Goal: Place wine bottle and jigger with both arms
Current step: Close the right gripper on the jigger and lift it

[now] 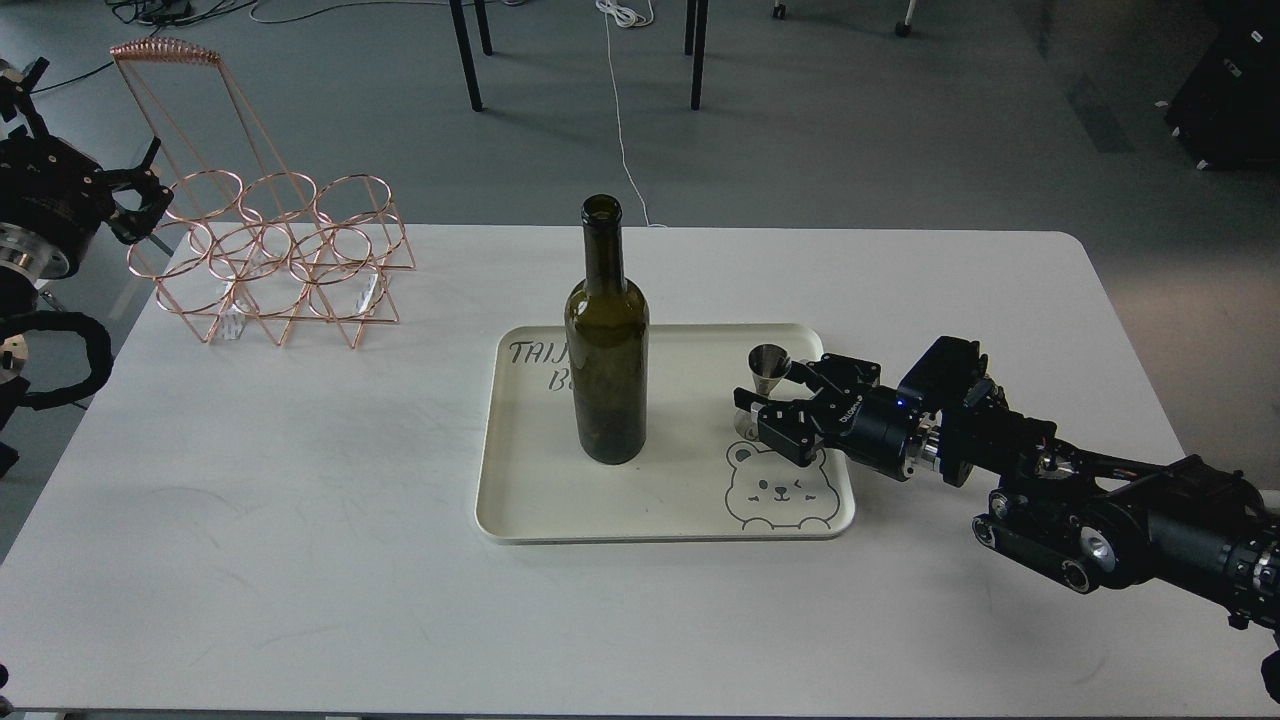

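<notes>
The dark olive-green wine bottle (606, 360) stands upright on the left half of a cream tray (660, 520). The small silver jigger (768, 363) stands upright on the tray's right half, above a bear drawing. My right gripper (776, 393) reaches in from the right at the jigger's height. Its fingers are apart, one on each side of the jigger's lower cone, which the near finger partly hides. My left gripper (145, 195) is at the far left edge, off the table beside a wire rack, with its fingers apart and empty.
A copper wire bottle rack (270, 260) stands at the table's back left corner. The white table (300, 520) lies bare around the tray. Chair legs and cables lie on the floor behind the table.
</notes>
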Available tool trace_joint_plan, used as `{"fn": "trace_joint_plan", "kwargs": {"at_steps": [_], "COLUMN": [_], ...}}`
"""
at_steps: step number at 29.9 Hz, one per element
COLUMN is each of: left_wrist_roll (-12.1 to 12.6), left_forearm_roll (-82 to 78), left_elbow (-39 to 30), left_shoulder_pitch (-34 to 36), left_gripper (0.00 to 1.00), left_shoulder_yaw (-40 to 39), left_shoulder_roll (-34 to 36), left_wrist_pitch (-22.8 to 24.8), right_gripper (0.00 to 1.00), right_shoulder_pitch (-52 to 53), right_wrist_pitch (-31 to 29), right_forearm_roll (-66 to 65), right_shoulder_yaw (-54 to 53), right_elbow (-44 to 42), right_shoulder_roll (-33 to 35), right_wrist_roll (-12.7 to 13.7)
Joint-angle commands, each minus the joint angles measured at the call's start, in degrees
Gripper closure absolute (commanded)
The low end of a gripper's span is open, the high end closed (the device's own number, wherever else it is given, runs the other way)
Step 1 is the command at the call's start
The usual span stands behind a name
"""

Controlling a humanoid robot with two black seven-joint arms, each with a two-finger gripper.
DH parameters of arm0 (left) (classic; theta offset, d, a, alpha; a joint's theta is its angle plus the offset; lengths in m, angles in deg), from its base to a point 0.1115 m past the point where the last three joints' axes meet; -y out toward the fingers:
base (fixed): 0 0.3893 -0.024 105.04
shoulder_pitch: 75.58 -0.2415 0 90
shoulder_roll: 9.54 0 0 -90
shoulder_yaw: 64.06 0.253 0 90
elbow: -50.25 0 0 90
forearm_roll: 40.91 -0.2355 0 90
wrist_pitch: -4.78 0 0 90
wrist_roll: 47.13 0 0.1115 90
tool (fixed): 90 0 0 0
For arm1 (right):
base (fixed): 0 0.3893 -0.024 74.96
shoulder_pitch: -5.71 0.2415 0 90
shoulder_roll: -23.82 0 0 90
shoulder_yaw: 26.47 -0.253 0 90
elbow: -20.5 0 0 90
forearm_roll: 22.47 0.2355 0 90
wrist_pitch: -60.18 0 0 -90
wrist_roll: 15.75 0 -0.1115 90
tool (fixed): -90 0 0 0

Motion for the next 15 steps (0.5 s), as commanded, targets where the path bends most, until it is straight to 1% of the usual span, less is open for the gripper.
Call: {"fn": "trace_joint_plan", "kwargs": {"at_steps": [1, 7, 11, 15], "left_wrist_roll": [0.0, 0.0, 0.0, 0.0], "left_forearm_roll": [0.0, 0.0, 0.0, 0.0], "left_elbow": [0.0, 0.0, 0.0, 0.0], "left_shoulder_pitch": [0.7, 0.9, 0.9, 0.9], "left_gripper": [0.02, 0.02, 0.02, 0.02], "left_shoulder_yaw": [0.0, 0.1, 0.1, 0.1], "left_shoulder_roll": [0.1, 0.0, 0.0, 0.2], "left_wrist_pitch": [0.0, 0.0, 0.0, 0.0], "right_gripper": [0.61, 0.71, 0.80, 0.84], "right_shoulder_pitch": [-0.1, -0.3, -0.3, -0.2], "right_wrist_pitch": [-0.1, 1.1, 1.2, 1.6], "right_forearm_roll": [0.0, 0.0, 0.0, 0.0], "right_shoulder_yaw": [0.2, 0.2, 0.2, 0.1], "right_elbow": [0.0, -0.2, -0.2, 0.0], "right_shoulder_roll": [0.1, 0.1, 0.3, 0.4], "right_wrist_roll": [0.0, 0.0, 0.0, 0.0]}}
